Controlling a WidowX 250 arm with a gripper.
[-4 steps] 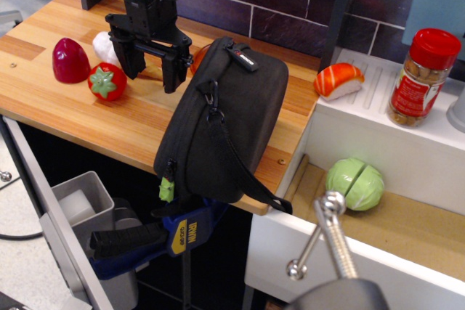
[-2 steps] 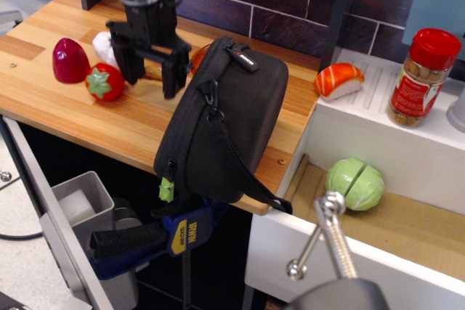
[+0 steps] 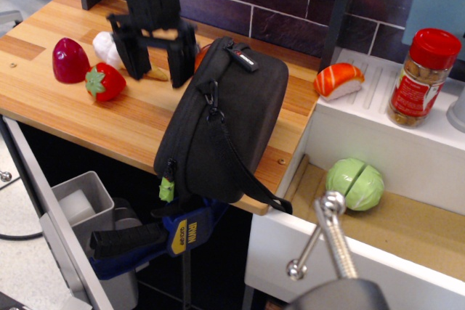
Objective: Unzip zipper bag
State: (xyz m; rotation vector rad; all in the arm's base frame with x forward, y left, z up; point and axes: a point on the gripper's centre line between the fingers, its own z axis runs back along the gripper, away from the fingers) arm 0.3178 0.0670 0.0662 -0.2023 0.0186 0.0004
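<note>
Zipper bag point(image 3: 225, 117), black rounded fabric, gripper point(image 3: 158, 70) spread

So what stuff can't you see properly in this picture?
- Orange thing behind the zipper bag: mostly hidden by the bag and the tool.
- Arm above the tool: cut off by the top edge.
- Bag's red-white label: writing too small.
- Tool: slightly blurred.

The black zipper bag point(image 3: 229, 125) lies on the wooden worktop point(image 3: 51, 85), its lower end with the lime-green pull tab point(image 3: 166, 190) overhanging the front edge. The tool point(image 3: 156, 70) hangs just left of the bag's upper end, its fingers spread apart and holding nothing. A toy strawberry point(image 3: 103, 82) sits on the worktop just left of the tool.
</note>
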